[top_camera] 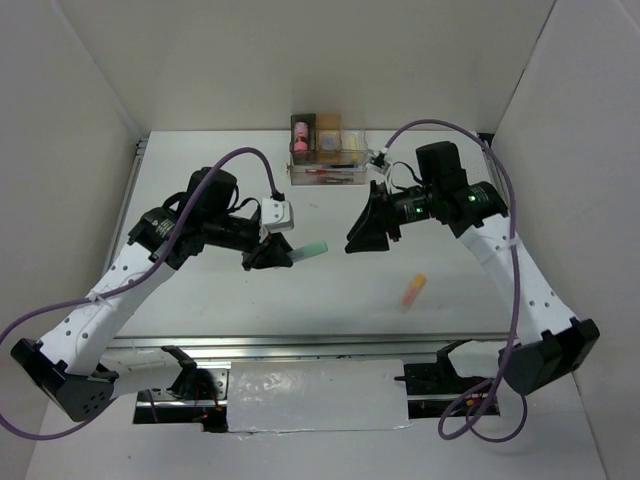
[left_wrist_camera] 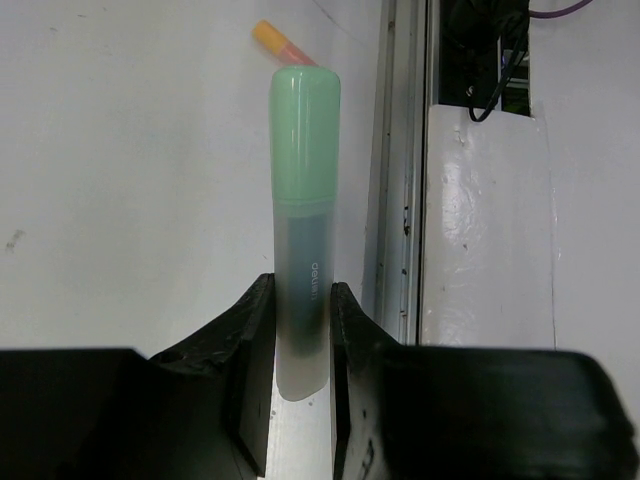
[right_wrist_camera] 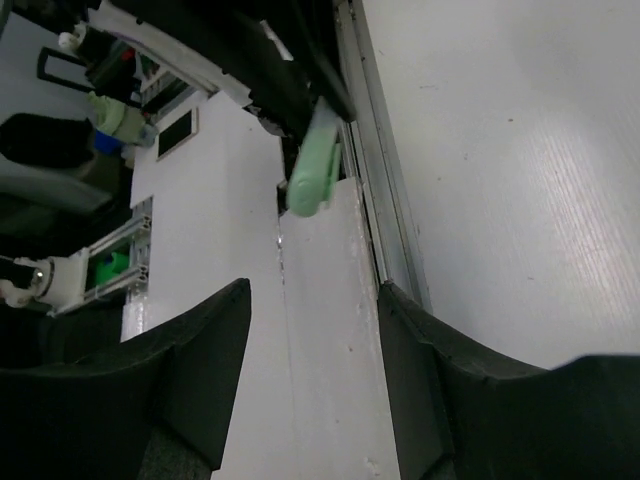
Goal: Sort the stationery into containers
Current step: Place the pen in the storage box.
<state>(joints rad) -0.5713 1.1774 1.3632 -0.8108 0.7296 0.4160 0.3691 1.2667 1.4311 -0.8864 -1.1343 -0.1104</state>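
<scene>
One short green plastic marker (left_wrist_camera: 303, 200) was clenched by left fingers (left_wrist_camera: 250, 345), right fingers (right_wrist_camera: 200, 370) released and empty; delivery to small joined boxes (top_camera: 353, 150) ahead was judged due.

On the white table (top_camera: 330, 312), nearer the arm bases than the right pincer (top_camera: 368, 238) and slightly to its right: an orange marker (top_camera: 413, 290), lying flat, well apart from everything else. Far beyond both pincers, at the back edge, roughly between the left pincer (top_camera: 283, 252) and the right one: a cluster of small boxes (top_camera: 316, 135), with a long clear tray (top_camera: 325, 183) along its near side. Just right of the tray, near the right pincer's far side: the right arm's own wrist camera and its cable.
</scene>
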